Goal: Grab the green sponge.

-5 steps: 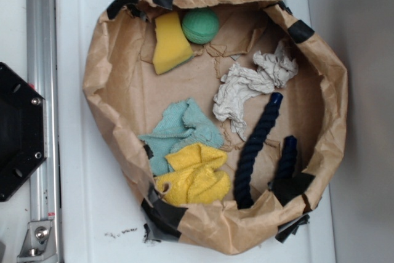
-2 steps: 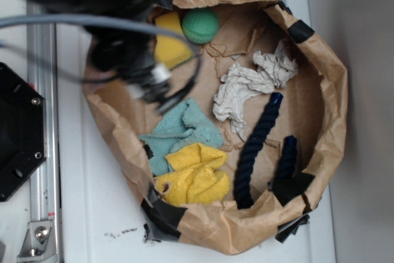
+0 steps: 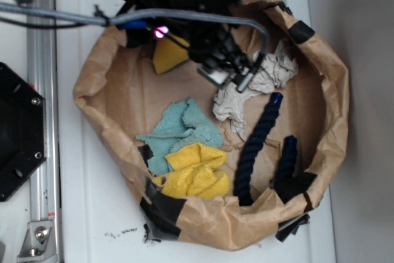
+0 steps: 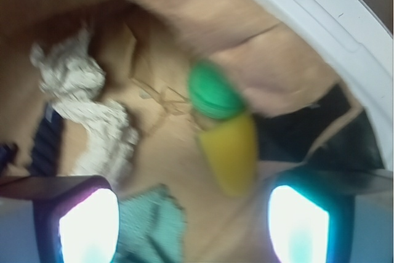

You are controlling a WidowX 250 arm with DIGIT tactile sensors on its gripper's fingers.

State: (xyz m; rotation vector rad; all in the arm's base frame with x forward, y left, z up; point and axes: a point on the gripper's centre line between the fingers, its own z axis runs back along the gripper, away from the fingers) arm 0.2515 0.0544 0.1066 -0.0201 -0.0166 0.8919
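Note:
The round green sponge [image 4: 212,90] lies at the back of the brown paper bag [image 3: 98,90], touching a yellow sponge wedge [image 4: 231,152]. In the exterior view my arm hides the green sponge, and only a corner of the yellow wedge [image 3: 167,53] shows. My gripper [image 3: 231,77] hovers over the bag's upper middle, next to the white rag [image 3: 246,90]. In the wrist view the gripper [image 4: 191,226] is open, its lit pads [image 4: 89,226] wide apart with nothing between them. The green sponge sits ahead of the gripper, apart from it.
Also in the bag are a teal cloth [image 3: 181,130], a yellow cloth [image 3: 197,173], a dark blue rope [image 3: 255,146] and the white rag [image 4: 80,100]. The bag's paper walls stand up all round. A black plate [image 3: 18,133] and a metal rail [image 3: 43,47] are at the left.
The arm came in from the upper left and swung right over the bag, now covering the green sponge. The bag's left rim has shifted and changed shape.

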